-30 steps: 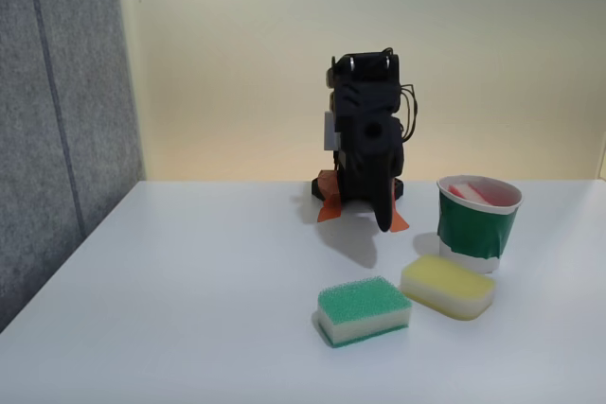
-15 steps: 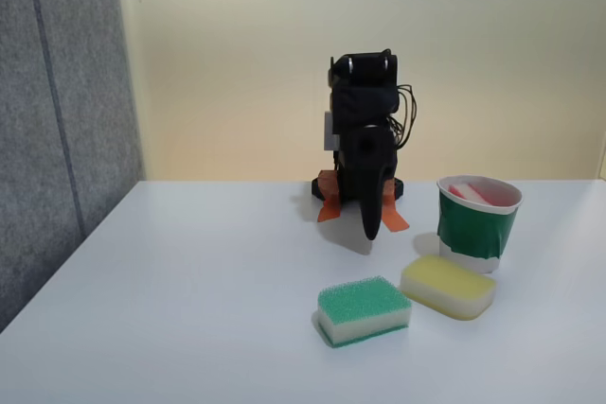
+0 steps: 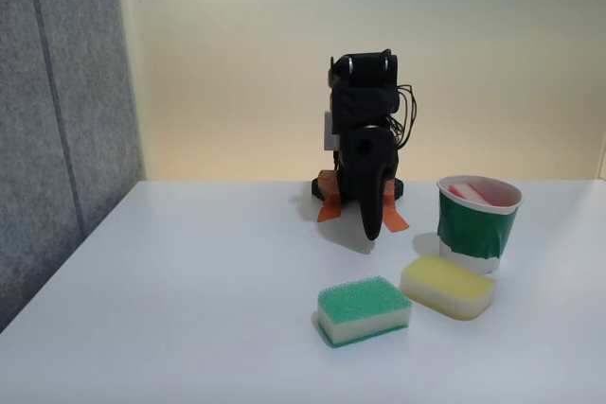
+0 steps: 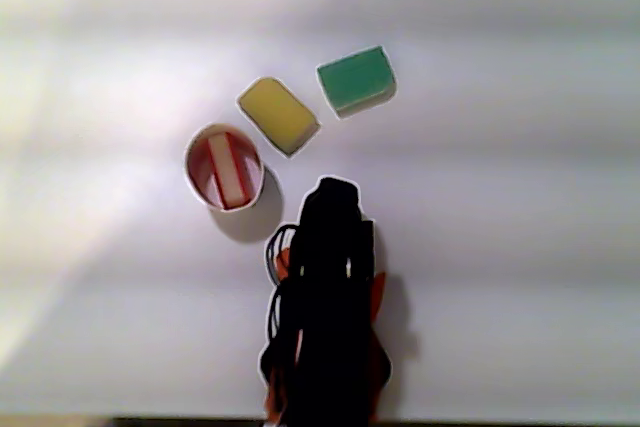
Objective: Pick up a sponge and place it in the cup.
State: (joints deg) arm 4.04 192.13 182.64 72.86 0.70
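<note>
The sponge [image 3: 471,192], red and white, lies inside the cup [image 3: 476,231] and shows just over its rim in the fixed view. From above in the other view, the sponge [image 4: 230,169] stands on edge within the cup [image 4: 189,164]. The black arm is folded over its base at the back of the table. Its gripper [image 3: 372,232] points down at the tabletop, left of the cup, shut with nothing in it. In the other view the gripper [image 4: 335,188] tip sits right of the cup.
A green-topped sponge [image 3: 364,309] and a longer yellow sponge [image 3: 447,286] lie in front of the cup, close together. Orange tape [image 3: 329,208] marks the arm's base. A grey panel [image 3: 57,120] stands along the left side of the white table [image 3: 189,309].
The gripper has swung a little to the left and settled lower over the base. The sponges and the cup have not moved.
</note>
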